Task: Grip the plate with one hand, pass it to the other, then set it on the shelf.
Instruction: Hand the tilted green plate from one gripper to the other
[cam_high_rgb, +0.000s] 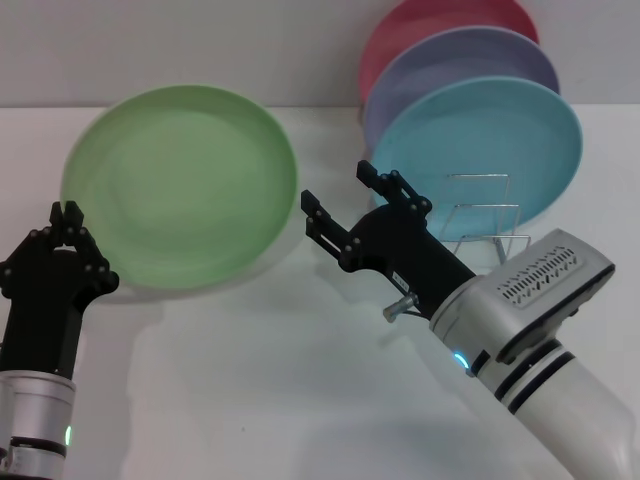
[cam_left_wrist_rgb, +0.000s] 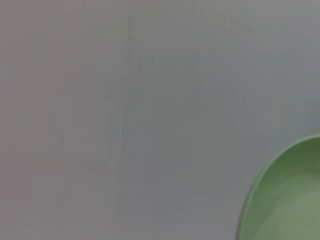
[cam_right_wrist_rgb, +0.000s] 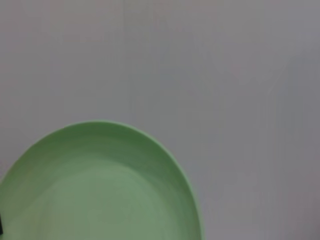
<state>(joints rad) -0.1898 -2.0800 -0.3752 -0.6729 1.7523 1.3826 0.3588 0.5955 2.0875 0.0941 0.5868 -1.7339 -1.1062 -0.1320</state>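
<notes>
The light green plate is held off the white table, tilted up toward me. My left gripper is shut on its near left rim. My right gripper is open just to the right of the plate's right edge, with its fingers pointing at the rim and not touching it. The silver wire shelf stands behind the right gripper. The plate also shows in the left wrist view and in the right wrist view, against a plain grey wall.
A light blue plate, a lavender plate and a pink plate stand upright in the shelf at the back right. The white table spreads in front of both arms.
</notes>
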